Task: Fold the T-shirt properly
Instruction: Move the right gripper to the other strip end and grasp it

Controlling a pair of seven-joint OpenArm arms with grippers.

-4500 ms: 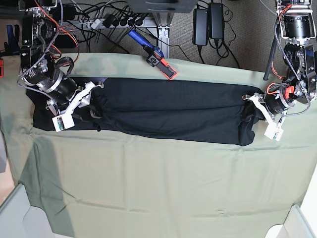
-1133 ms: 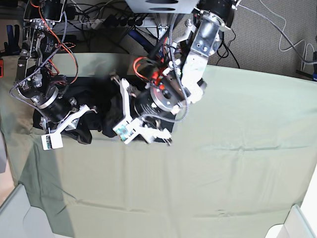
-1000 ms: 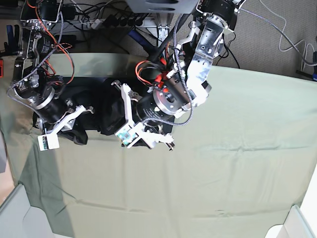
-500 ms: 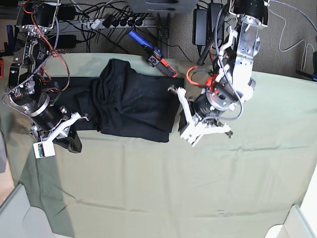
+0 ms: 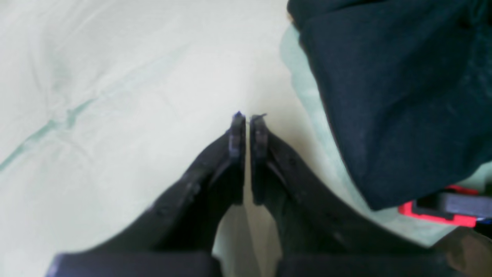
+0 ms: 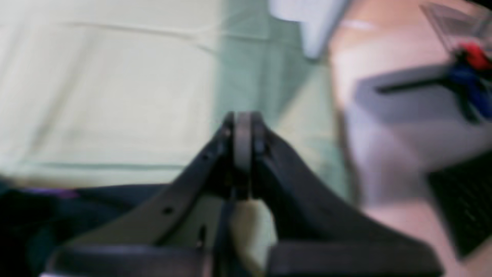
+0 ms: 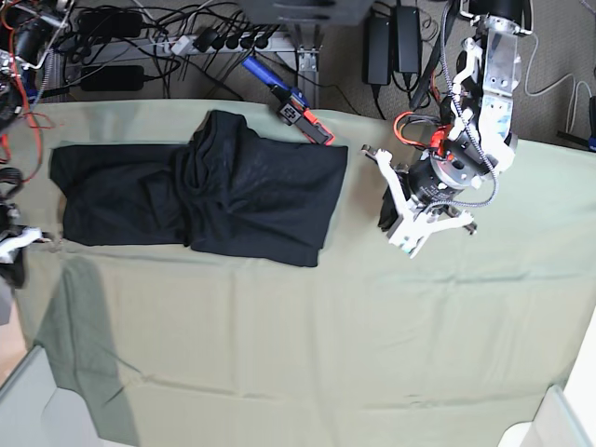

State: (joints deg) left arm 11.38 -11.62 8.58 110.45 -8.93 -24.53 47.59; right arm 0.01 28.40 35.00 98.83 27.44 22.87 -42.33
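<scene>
The black T-shirt (image 7: 196, 191) lies on the pale green cloth (image 7: 307, 335) at the back left. Its right part is doubled over the middle, bunched where the layers meet. My left gripper (image 7: 386, 212) hovers just right of the shirt's right edge. In the left wrist view this gripper (image 5: 248, 123) is shut on nothing over bare cloth, with the T-shirt (image 5: 384, 96) to its upper right. My right arm (image 7: 11, 253) sits at the far left edge, off the shirt. In the blurred right wrist view the right gripper (image 6: 242, 123) is shut and empty, with black fabric (image 6: 57, 207) low left.
A red-and-blue hand tool (image 7: 300, 110) lies at the table's back edge beside the shirt. Cables and a power strip (image 7: 186, 42) run behind the table. White bins stand at the front left (image 7: 23, 400) and front right (image 7: 559, 419) corners.
The left gripper let go of the shirt's right end after carrying it leftward, shut, and drew back to the right. The right arm pulled away to the left edge.
</scene>
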